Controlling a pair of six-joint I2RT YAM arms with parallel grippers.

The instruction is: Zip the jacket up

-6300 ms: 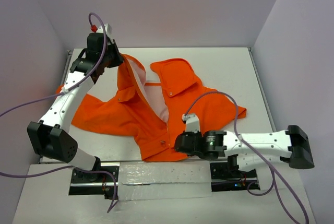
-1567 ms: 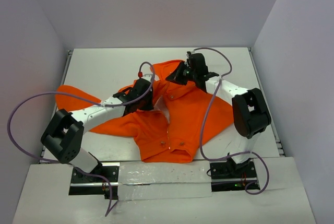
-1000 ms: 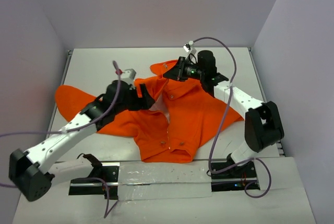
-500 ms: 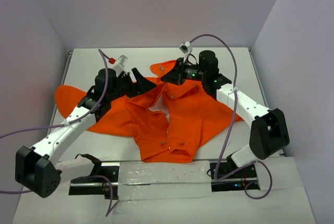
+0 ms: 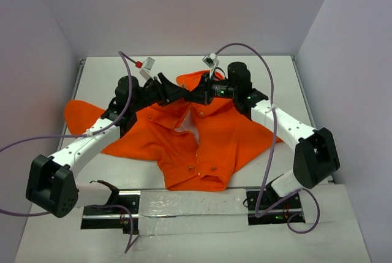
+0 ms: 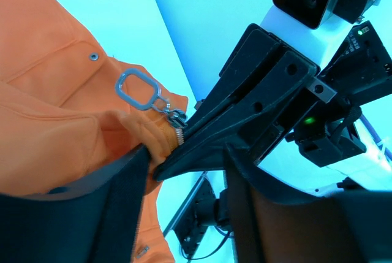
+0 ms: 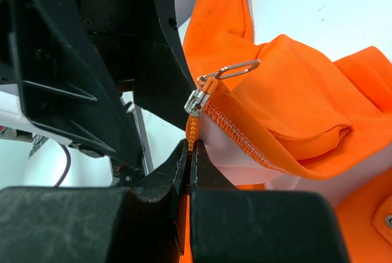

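Note:
The orange jacket (image 5: 208,134) lies spread on the white table (image 5: 116,70), its front open at the pale lining. My right gripper (image 5: 195,96) is at the collar, shut on the orange zipper tape just below the silver slider (image 7: 196,101); its jaws (image 7: 190,152) are pressed together. The slider's pull ring (image 6: 137,89) sticks up. My left gripper (image 5: 174,91) faces it from the left, with jaws apart. In the left wrist view the left gripper (image 6: 190,163) straddles the right gripper's fingertips (image 6: 245,113) and a fold of jacket (image 6: 55,122).
The jacket's left sleeve (image 5: 79,116) spreads toward the table's left edge. Purple cables loop over both arms. A metal rail (image 5: 184,205) with the arm bases runs along the near edge. Walls close the table at back and sides.
My left gripper has swung right to meet the right gripper at the collar, and its jaws have opened. The right gripper is now shut on the zipper tape, having risen and moved to the collar.

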